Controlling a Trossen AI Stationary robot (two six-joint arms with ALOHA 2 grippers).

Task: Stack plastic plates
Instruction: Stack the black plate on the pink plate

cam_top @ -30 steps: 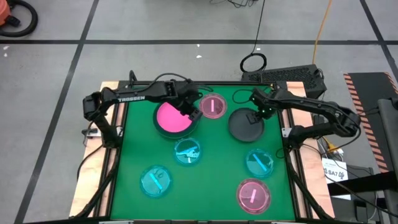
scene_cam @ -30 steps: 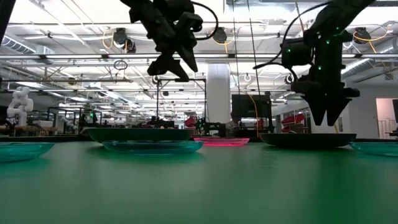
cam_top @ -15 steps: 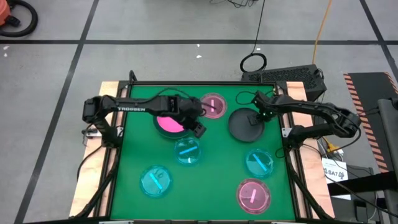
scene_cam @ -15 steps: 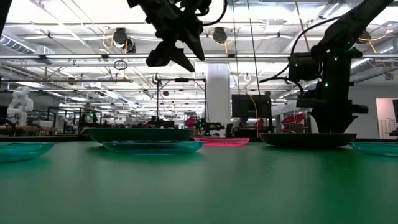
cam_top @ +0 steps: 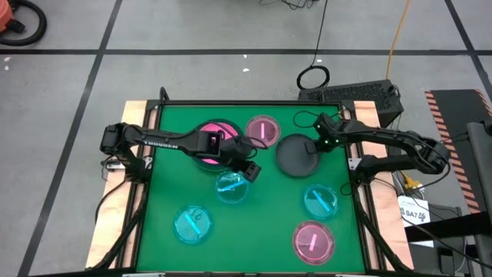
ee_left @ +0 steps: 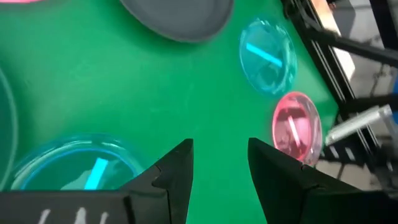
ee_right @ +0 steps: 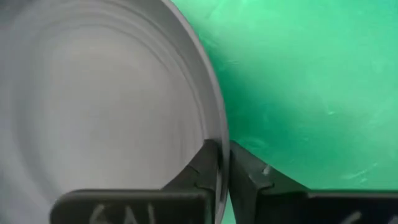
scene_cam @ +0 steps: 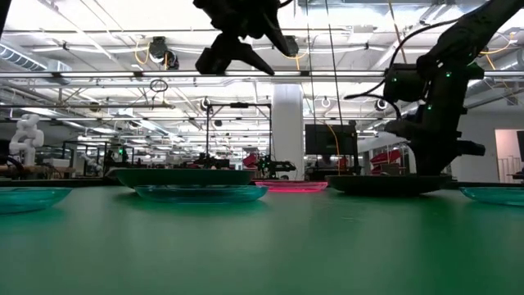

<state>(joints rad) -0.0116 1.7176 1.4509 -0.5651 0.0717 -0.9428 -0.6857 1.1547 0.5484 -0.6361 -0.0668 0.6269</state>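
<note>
The right gripper (cam_top: 319, 143) pinches the rim of a dark grey plate (cam_top: 298, 155), which sits right of centre in the high view; in the right wrist view its fingers (ee_right: 208, 163) close on either side of the plate's edge. The left gripper (cam_top: 249, 169) hangs open above the green table (cam_top: 269, 208), centre of the high view, over the edge of a cyan plate (cam_top: 232, 186). Behind it, upper centre, the bright pink plate (cam_top: 207, 131) lies on a dark green plate, with a translucent pink plate (cam_top: 263, 131) beside it. Two more cyan plates (cam_top: 192, 223) (cam_top: 320, 201) and a second translucent pink plate (cam_top: 314, 240) lie lower down.
</note>
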